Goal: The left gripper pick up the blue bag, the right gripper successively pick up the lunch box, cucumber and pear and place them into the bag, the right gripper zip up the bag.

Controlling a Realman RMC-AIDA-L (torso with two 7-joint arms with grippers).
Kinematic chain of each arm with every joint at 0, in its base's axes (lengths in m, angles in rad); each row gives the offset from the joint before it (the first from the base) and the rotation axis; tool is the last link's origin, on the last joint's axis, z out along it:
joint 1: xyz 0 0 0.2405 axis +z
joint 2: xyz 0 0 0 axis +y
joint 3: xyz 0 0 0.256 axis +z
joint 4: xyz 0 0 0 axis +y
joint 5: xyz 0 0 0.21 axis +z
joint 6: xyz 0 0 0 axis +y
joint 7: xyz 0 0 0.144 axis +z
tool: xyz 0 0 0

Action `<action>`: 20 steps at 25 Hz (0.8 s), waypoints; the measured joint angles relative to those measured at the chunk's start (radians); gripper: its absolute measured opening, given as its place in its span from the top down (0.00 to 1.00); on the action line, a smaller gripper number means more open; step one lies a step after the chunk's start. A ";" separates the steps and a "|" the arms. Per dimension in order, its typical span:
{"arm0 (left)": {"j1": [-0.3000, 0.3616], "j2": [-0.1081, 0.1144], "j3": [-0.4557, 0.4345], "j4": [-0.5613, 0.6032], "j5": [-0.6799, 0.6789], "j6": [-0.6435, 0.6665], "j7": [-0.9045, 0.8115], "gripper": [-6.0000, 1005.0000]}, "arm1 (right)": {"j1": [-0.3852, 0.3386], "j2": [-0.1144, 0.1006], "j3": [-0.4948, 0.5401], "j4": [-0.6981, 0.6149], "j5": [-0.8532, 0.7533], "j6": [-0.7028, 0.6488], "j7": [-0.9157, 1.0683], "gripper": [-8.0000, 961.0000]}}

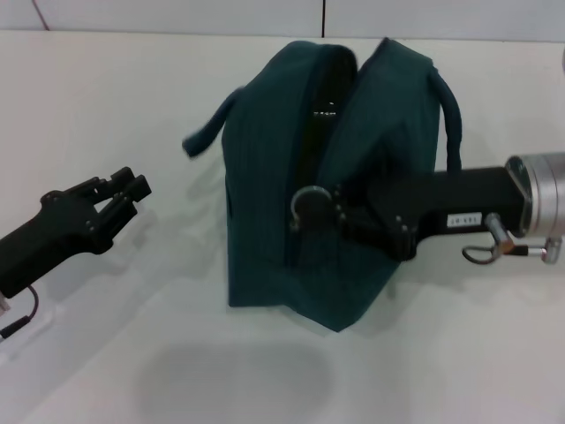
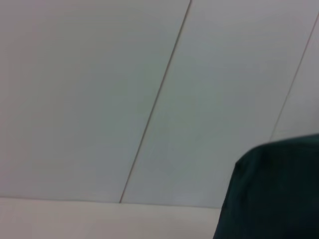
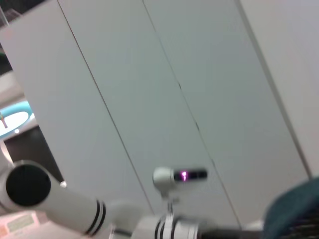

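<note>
The blue bag point(image 1: 353, 177) stands on the white bench point(image 1: 106, 106), a dark teal fabric bag whose top opening gapes part of the way along the zipper line, showing a dark interior. Two rope-like carry handles arch off it, one point(image 1: 212, 119) on the side toward the left end effector and one point(image 1: 450, 124) on the side toward the right arm. The lunch box, the cucumber and the pear do not show on the bench in any view; whether they lie inside the bag cannot be told.

The right end effector point(image 1: 331, 212) is pressed against the near face of the bag, just below the zipper line, with its black body and white label reaching back to the silver wrist point(image 1: 543, 199). Its fingers sit right at the fabric beside a small round ring, but whether they are apart or clamped on something cannot be told from the head view, and the right wrist view shows none of them, only pale wall panels, a white arm segment point(image 3: 65, 209) and a corner of the bag point(image 3: 294, 211).

The left end effector point(image 1: 124, 193) hovers over the bench well apart from the bag, pointing toward it, its two black fingers point(image 1: 137, 187) close together with nothing between them. From the left wrist view, an edge of the bag point(image 2: 274, 194) shows against the pale wall. A soft shadow point(image 1: 238, 380) lies on the bench nearer the robot than the bag.
</note>
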 joint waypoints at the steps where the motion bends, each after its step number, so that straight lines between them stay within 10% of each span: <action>1: 0.000 0.000 0.003 -0.004 0.000 -0.004 0.003 0.73 | 0.006 0.001 0.002 0.000 0.004 0.004 -0.003 0.98; 20: 0.071 0.010 0.082 0.039 0.029 0.082 -0.005 0.73 | 0.059 0.001 -0.022 0.021 0.010 0.111 -0.056 0.98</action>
